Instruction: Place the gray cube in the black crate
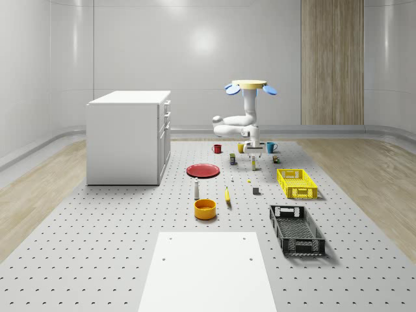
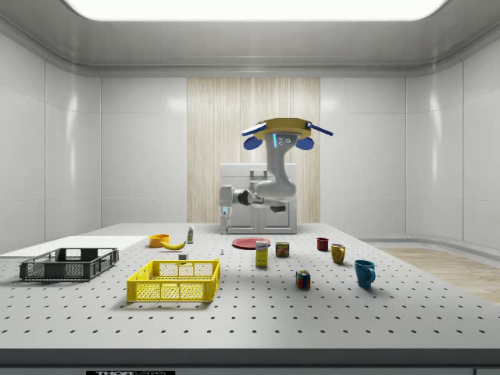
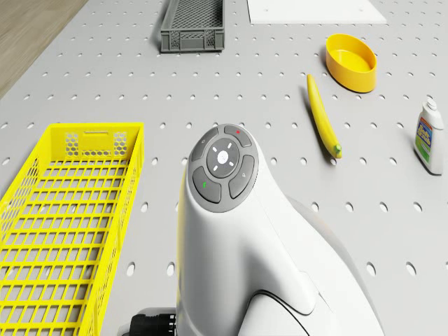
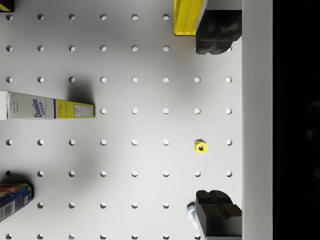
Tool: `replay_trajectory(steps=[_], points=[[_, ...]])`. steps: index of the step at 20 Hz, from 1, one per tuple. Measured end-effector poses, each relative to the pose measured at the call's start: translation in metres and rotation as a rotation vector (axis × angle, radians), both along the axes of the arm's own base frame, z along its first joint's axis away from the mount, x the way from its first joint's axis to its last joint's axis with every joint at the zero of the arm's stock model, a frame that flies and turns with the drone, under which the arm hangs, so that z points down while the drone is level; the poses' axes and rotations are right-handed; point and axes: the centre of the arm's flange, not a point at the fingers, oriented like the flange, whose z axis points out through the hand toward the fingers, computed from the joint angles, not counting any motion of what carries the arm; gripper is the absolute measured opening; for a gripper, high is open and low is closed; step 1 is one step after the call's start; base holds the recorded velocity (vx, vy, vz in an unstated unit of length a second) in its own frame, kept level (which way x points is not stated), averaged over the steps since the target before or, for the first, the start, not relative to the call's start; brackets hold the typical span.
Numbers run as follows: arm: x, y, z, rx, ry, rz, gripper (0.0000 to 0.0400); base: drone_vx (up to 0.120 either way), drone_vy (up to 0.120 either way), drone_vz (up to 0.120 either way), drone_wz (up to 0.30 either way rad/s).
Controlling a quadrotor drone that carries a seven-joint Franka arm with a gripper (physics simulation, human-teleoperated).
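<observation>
Closest to the whole-scene camera sits the black crate [image 1: 296, 229], open side up, on the perforated table [image 1: 117, 247]. Just beyond it, in the gap between the banana [image 1: 227, 195] and the yellow crate [image 1: 297, 183], lies the gray cube [image 1: 256, 190]. I judge it small, rigid and light, with flat faces, so I'd pinch two opposite sides squarely and low. A loose grip could let it slip (the faces look smooth).

Farther back, the gripper [image 1: 254, 149] hangs pointing down, well apart from the cube and on its far side. In the wrist view the fingers [image 4: 218, 32] stand wide with nothing between them but table and a yellow nut [image 4: 201, 147]. The drone [image 1: 250, 86] hovers over the table's far end.
</observation>
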Motion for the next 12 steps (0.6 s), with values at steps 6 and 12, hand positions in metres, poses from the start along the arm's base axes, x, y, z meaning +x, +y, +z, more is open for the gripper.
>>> replay_trajectory(steps=[6, 12], points=[[0.0, 0.0, 0.0, 0.0, 0.0, 0.0, 0.04, 0.12, -0.04, -0.113, 0.0], [0.0, 0.0, 0.0, 0.0, 0.0, 0.0, 0.04, 0.12, 0.0, 0.0, 0.0]])
